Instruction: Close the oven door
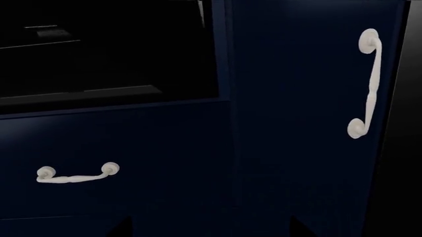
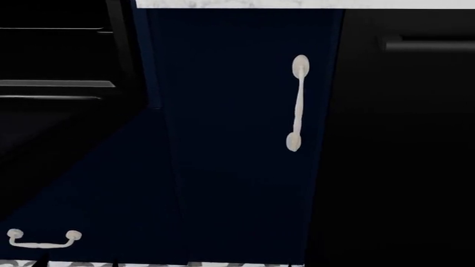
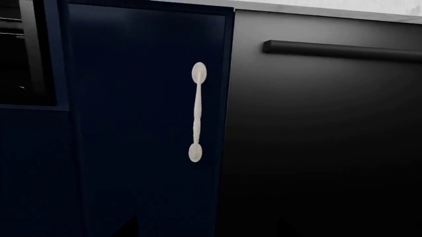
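The oven door (image 2: 52, 144) hangs open at the left of the head view, a glossy black panel reaching out from the dark oven cavity (image 2: 59, 50). The left wrist view shows its black edge bar (image 1: 79, 94) across the cavity mouth. My left gripper (image 1: 214, 230) faces the navy front below and beside that door, and only its dark fingertips (image 1: 125, 228) show, wide apart, open and empty. My right gripper (image 3: 207, 230) is open too and faces the navy cabinet door (image 3: 145, 123), clear of the oven. Only dark gripper fingertips show at the bottom edge of the head view.
A navy drawer (image 1: 112, 163) with a cream curved handle (image 1: 78, 174) sits under the oven. Right of it stands the navy cabinet door (image 2: 237, 139) with a vertical cream handle (image 2: 297, 103), then a matte black appliance front (image 2: 401, 156) with a slim bar handle (image 2: 430, 44).
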